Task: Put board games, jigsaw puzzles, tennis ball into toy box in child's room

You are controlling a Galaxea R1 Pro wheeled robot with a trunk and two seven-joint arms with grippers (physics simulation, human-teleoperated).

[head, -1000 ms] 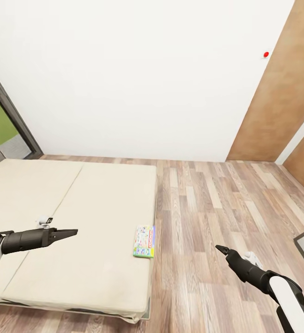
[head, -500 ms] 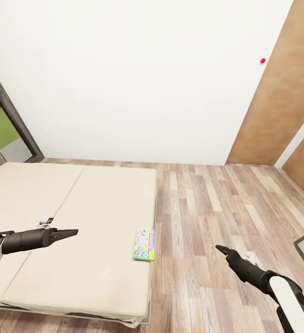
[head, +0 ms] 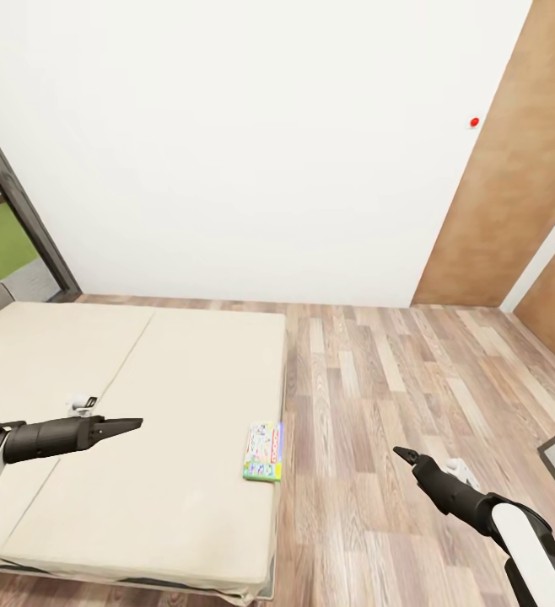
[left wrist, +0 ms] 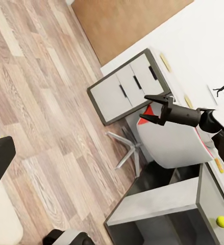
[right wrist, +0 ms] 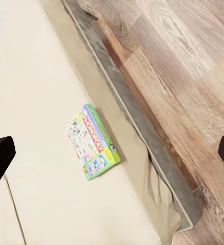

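Note:
A white-green board game (head: pixel 264 451) with a red logo lies flat near the right edge of the beige bed (head: pixel 151 371); the right wrist view has the same game (right wrist: pixel 93 143) on the mattress (right wrist: pixel 35 92). My left gripper (head: pixel 131 424) hovers open over the mattress, well left of the game. My right gripper (head: pixel 406 456) hangs open over the wooden floor, to the game's right. The left wrist view looks across at the right gripper (left wrist: pixel 153 109), its fingers forked apart. Behind it a small yellow-green tennis ball (left wrist: pixel 222 221) rests on the table, which has white drawers (left wrist: pixel 123 91).
A white wall stands behind the bed, with brown wood panels (head: pixel 514 185) at the right. A dark door frame (head: pixel 24 219) is at the left. Plank floor (head: pixel 379 371) runs beside the bed. A white chair (left wrist: pixel 168 143) stands by the table.
The whole picture has slid down a little, so the camera has moved. The bed and the game lie slightly lower in view. Both arms keep their pose.

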